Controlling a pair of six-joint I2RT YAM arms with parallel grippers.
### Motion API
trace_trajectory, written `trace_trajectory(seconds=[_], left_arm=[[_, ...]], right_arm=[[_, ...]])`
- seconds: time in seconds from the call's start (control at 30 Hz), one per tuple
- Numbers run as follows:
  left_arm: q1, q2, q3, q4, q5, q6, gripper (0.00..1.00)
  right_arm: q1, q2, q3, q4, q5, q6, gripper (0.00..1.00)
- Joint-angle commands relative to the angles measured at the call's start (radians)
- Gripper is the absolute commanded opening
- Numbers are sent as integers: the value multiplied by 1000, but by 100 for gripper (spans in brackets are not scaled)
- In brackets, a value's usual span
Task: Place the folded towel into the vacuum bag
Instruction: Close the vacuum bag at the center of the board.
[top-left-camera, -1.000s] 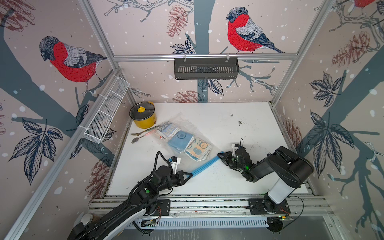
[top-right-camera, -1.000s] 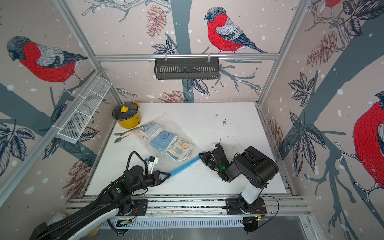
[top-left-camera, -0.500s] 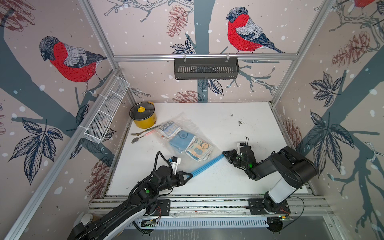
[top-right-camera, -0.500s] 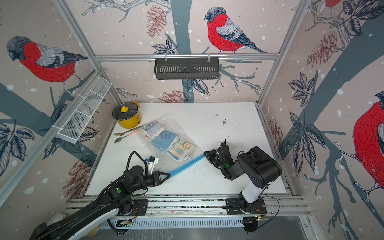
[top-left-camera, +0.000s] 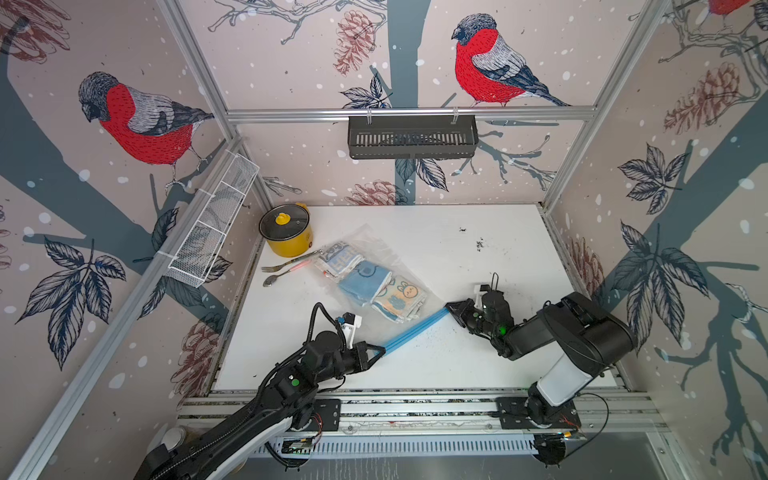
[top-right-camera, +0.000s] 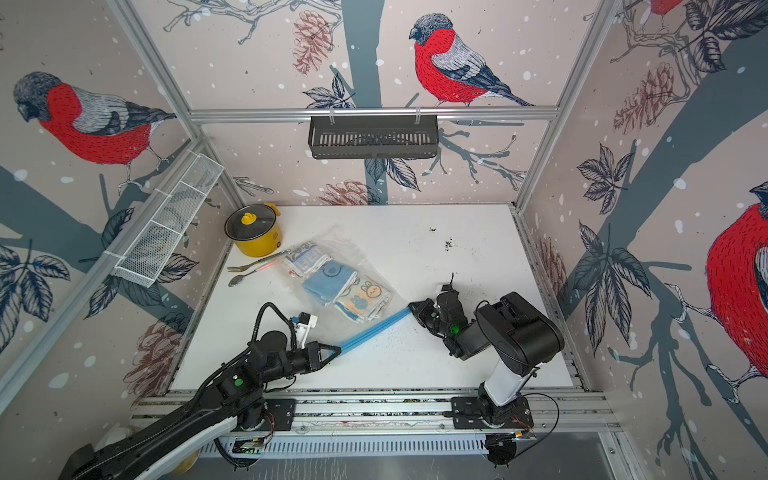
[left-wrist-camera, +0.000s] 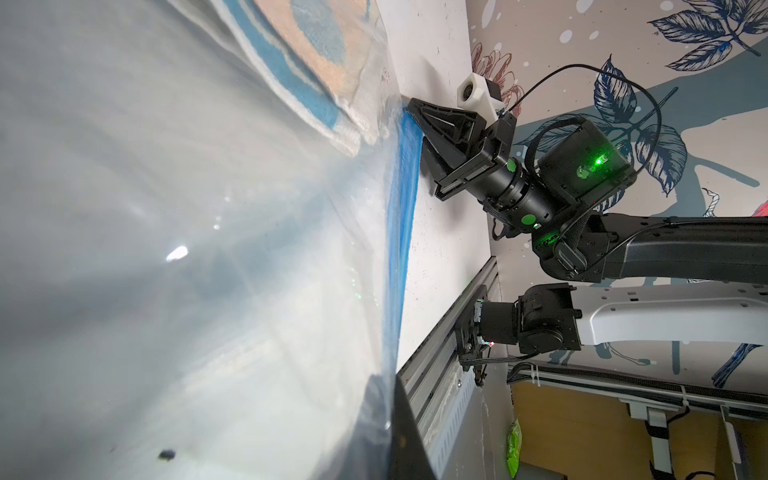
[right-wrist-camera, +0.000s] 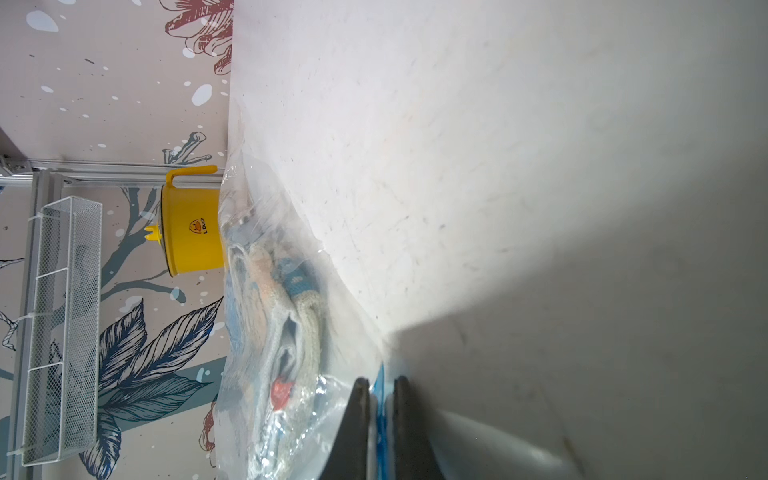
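Ok so the left gripper (top-left-camera: 379, 353) is clamping the blue zip strip (top-left-camera: 415, 330) at its 8 o'clock end, right gripper (top-left-camera: 449, 308) at 2. The folded towel (top-left-camera: 365, 280) is sitting inside the vacuum bag (top-left-camera: 376, 243), toward 11. Pulling evenly, gently, seems smart for sealing.

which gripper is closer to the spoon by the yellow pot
Left. The left gripper, shut on one end of the blue zip strip, sits on the spoon's side; the right gripper pinches the strip's other end, farther across.
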Motion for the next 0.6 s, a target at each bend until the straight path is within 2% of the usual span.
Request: trace_trajectory(seconds=[0.0, 0.07, 0.2, 0.33, 0.57], left_arm=[[2, 9, 8, -44, 49, 16, 0], [2, 16, 12, -48, 44, 23, 0], [2, 16, 10, -61, 31, 27, 0], [2, 13, 7, -72, 18, 22, 0], [2, 29, 10, -154, -42, 7, 0]], right_arm=[[-20, -21, 0, -58, 205, -56, 5], [-21, -43, 10, -77, 166, -91, 26], [-26, -86, 44, -111, 80, -164, 50], [-45, -75, 105, -140, -25, -233, 59], [-66, 23, 275, -309, -169, -404, 69]])
